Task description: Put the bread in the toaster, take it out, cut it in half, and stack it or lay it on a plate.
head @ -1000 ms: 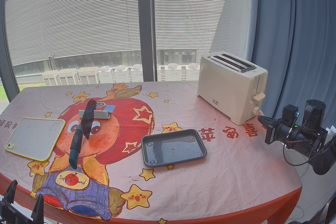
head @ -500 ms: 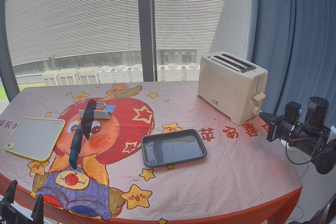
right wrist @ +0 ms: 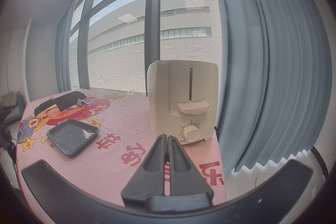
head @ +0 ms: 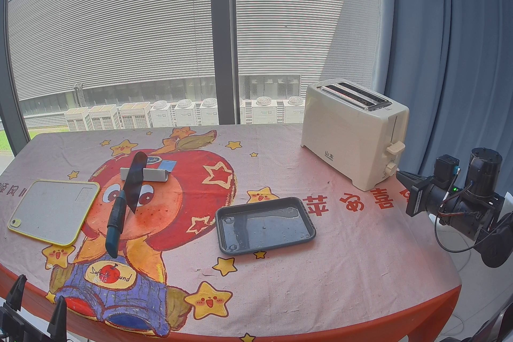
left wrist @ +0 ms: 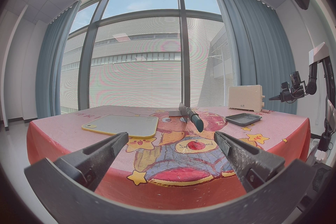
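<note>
A cream two-slot toaster (head: pixel 350 137) stands at the table's back right, its side lever (head: pixel 396 147) down; what is in the slots is hidden. My right gripper (head: pixel 399 177) hovers shut, holding nothing, just off the table edge, level with the toaster's dial (right wrist: pixel 191 132) and lever (right wrist: pixel 193 106); its fingers (right wrist: pixel 157 154) press together. A dark tray-like plate (head: pixel 264 225) lies bare at the table's middle. A blue-handled knife (head: pixel 122 199) leans on a small holder. My left gripper (left wrist: pixel 171 139) waits open, at the table's front left edge.
A pale cutting board (head: pixel 53 210) with a yellow rim lies at the left. Blue curtains (head: pixel 454 54) hang close behind and right of the toaster. The window frame (head: pixel 222 28) runs along the table's far side.
My right arm has drifted slightly to the right and upward beside the toaster. Everything on the table is where it was.
</note>
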